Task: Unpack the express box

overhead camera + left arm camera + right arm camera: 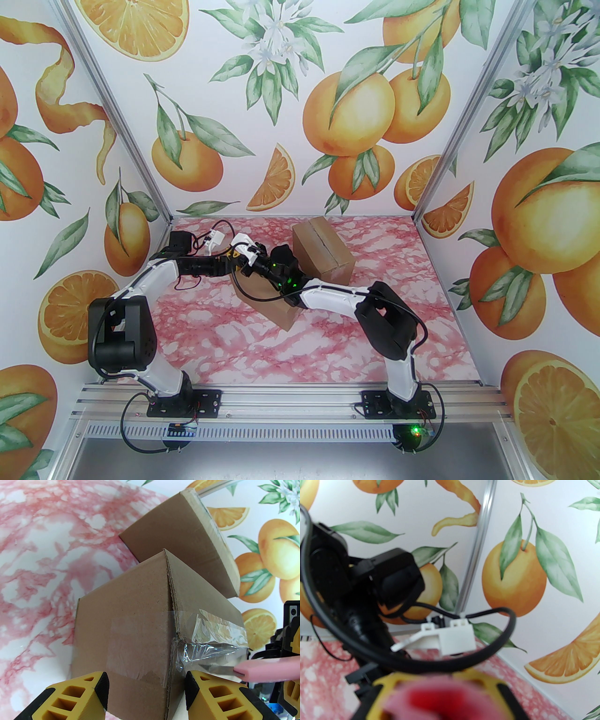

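Note:
The express box (283,318) is a brown cardboard carton near the table's middle, partly under both arms. In the left wrist view one edge of the box (131,632) points at me, with clear tape (211,644) wrinkled and torn across it. My left gripper (146,691) (236,265) is open, its yellow fingers straddling that edge. My right gripper (249,258) (445,691) is shut on a pink utility knife (264,669) (445,700). The knife's blade (218,669) lies against the loose tape beside my left gripper's right finger.
A second taped cardboard box (323,248) (178,550) stands just behind the first, near the back wall. The pink marbled table (328,365) lies in front of the boxes. Orange-patterned walls close in the left, back and right sides.

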